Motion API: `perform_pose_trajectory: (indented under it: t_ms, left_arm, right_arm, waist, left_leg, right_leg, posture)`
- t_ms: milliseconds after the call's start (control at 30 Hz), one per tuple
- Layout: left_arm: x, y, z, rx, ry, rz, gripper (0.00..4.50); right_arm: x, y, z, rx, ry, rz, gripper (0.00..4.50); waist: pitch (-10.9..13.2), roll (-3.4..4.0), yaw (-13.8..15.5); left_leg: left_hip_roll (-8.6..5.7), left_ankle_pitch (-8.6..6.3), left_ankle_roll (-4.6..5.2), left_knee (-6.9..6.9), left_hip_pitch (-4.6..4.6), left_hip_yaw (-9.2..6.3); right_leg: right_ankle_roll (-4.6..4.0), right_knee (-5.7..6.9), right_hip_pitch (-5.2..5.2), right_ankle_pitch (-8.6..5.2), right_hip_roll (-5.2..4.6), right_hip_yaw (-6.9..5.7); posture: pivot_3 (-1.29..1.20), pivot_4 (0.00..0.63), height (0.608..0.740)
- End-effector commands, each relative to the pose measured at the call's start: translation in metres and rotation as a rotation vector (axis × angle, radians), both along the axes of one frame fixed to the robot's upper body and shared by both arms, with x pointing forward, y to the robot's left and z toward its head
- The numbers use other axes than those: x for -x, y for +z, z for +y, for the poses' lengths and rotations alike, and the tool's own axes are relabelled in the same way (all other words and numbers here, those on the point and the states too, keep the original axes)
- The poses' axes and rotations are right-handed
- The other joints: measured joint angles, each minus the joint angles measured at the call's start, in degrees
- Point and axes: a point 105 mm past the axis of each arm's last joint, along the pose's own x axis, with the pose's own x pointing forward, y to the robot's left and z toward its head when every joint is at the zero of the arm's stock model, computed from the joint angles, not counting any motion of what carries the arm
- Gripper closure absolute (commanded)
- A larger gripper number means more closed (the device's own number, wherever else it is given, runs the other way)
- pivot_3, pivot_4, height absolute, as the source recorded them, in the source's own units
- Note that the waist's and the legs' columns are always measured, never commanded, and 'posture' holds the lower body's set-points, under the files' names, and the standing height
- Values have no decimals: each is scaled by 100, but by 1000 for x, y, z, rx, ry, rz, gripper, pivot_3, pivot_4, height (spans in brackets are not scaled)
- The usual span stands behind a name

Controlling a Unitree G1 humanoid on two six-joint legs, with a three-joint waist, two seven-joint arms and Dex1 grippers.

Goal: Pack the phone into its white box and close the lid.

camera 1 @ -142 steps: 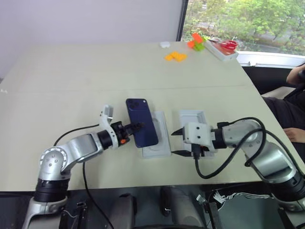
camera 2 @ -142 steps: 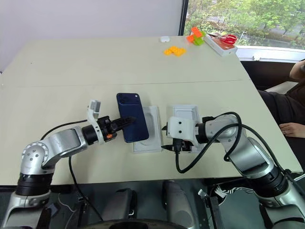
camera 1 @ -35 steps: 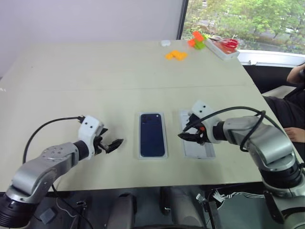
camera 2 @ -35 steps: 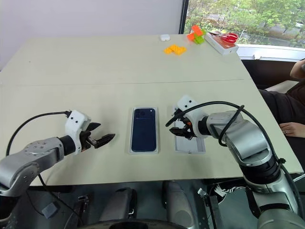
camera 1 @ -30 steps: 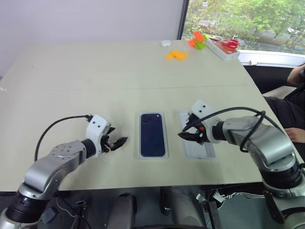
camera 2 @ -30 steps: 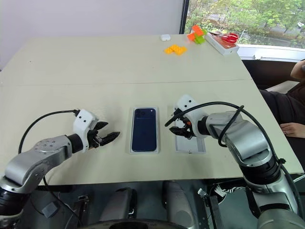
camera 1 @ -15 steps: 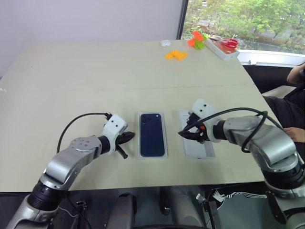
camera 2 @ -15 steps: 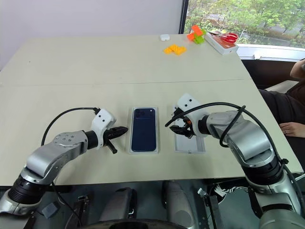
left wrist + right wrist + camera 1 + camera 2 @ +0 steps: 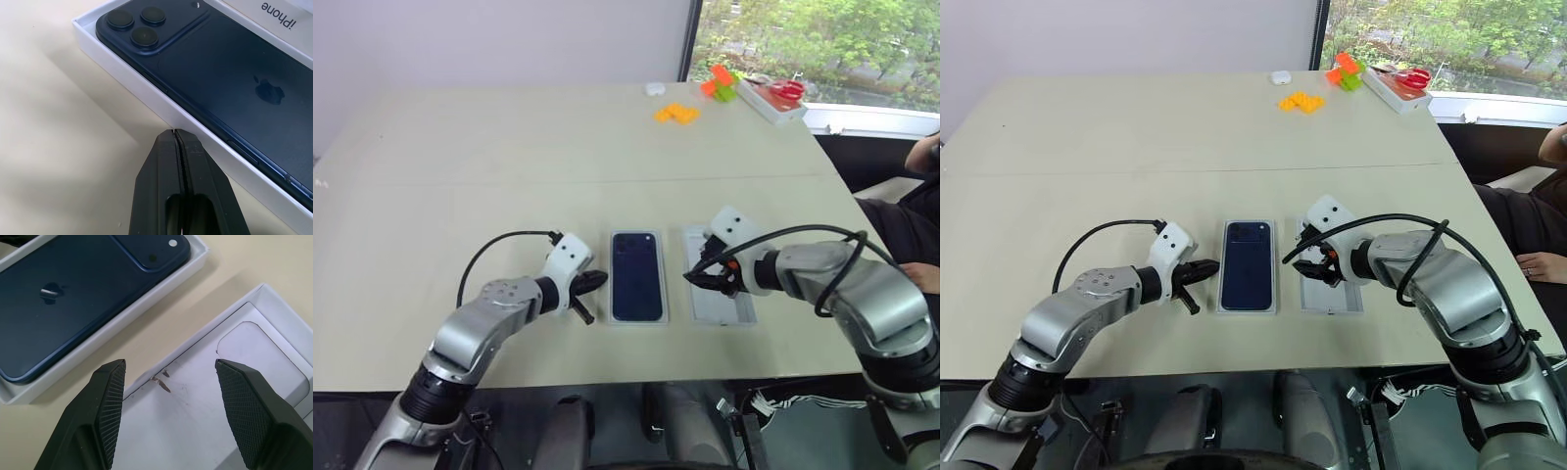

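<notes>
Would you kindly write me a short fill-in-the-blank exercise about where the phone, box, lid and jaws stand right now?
1. The phone lies inside the white ____.
2. The left gripper has its jaws ____, beside the white box.
3. The right gripper hovers with open jaws over the ____, which lies inside-up.
4. The phone lies with its ____ cluster facing up.

Missing words: box; shut; lid; camera

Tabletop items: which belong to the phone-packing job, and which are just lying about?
Job:
- phone, lying in the white box
- lid, inside up, beside the box

Lying about:
- orange blocks
- orange and green pieces
- tray with red scissors
- small white object
</notes>
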Motion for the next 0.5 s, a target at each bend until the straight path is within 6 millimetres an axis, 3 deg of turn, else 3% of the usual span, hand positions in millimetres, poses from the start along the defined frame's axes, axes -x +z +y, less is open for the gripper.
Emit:
perform_pose_trajectory:
  t_ms: [33, 400, 500]
  left_arm:
    - [2, 6, -12, 7, -44, -26, 4453]
    - [4, 3, -16, 14, -46, -20, 4453]
    - [4, 6, -9, 29, -27, -24, 4453]
  right_arm:
    - [-2, 11, 0, -11, -14, -31, 1429]
    - [-7, 10, 5, -52, -139, 39, 1429]
    - [-10, 6, 5, -75, -176, 52, 1429]
  waist:
    - [0, 0, 1]
    - [-2, 1, -4]
    - [-3, 0, -4]
  left_leg:
    - [0, 0, 0, 0, 0, 0]
    - [0, 0, 0, 1, -4, 0]
    - [0, 0, 0, 3, -4, -1]
  right_leg:
    - [0, 0, 0, 0, 0, 0]
    - [-11, 8, 5, 7, 1, 2]
    - [-12, 10, 6, 9, 1, 1]
  posture:
    - [0, 150, 727]
    - [0, 150, 727]
    - [0, 150, 727]
